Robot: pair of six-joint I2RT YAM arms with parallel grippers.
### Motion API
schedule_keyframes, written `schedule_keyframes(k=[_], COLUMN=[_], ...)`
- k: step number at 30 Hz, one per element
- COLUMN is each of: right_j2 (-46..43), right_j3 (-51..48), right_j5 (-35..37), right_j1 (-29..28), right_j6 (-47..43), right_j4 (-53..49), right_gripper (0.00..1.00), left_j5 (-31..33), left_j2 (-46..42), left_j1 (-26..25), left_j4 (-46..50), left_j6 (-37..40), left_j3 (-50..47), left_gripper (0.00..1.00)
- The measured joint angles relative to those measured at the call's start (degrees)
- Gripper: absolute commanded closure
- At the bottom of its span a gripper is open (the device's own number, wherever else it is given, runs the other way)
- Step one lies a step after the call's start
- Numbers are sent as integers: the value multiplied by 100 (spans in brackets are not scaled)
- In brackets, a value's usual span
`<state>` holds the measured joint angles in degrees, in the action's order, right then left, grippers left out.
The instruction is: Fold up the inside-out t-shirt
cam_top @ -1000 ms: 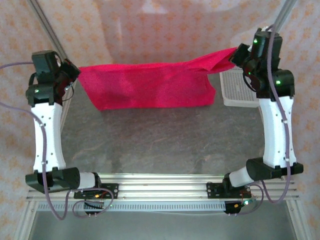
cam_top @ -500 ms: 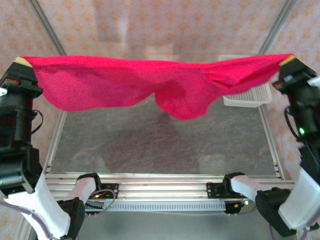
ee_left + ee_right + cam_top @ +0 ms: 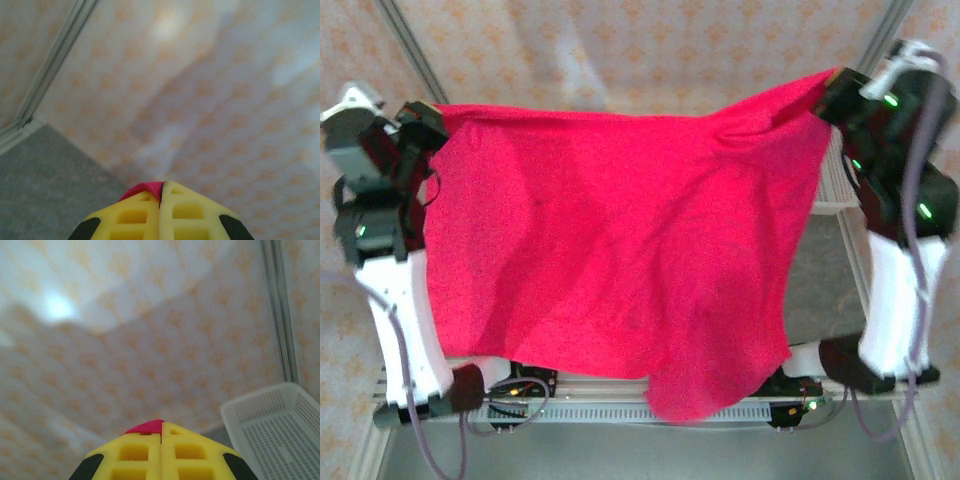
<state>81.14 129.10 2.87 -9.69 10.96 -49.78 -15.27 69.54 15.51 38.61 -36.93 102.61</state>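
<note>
I count one garment, a plain bright red soft cloth t-shirt (image 3: 620, 250). It hangs spread like a sheet between the two arms, over the grey tabletop (image 3: 820, 290). There are two pairs of yellow fingers. The left fingers (image 3: 135, 215) and the right fingers (image 3: 135, 452) each pinch tight on an upper corner of the cloth. One white mesh plastic basket (image 3: 280, 435) sits at the far right, and I cannot tell what is in it.
</note>
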Motion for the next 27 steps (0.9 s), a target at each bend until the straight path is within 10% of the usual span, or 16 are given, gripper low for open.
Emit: schedule_keyframes(k=[7,9,12,14,19,27], right_j2=[1816,2400,3757,4942,5882,4363], right_j3=[-719,-603,610,2107,2796,-673], right_j5=[55,55,13,-31,-17,-396], right_j1=[0,0,0,0,-28,-269], right_j6=[-114,-63,22,109,417,761], right_j4=[575,662,402,26,-765,-553], right_gripper=[100,83,45,38,35,52], left_j5=[31,79,181,350,807,151], left_j2=[1991,2616,3550,4162,4433,2590], left_j1=[-525,-664,-763,-763,-800,-1637], left_j4=[-785,-942,-946,-826,-557,-1073], left_j6=[201,249,315,387,431,190], left_j3=[-859,-907,-660,-245,0,-1886], left_gripper=[100,100,48,32,34,43])
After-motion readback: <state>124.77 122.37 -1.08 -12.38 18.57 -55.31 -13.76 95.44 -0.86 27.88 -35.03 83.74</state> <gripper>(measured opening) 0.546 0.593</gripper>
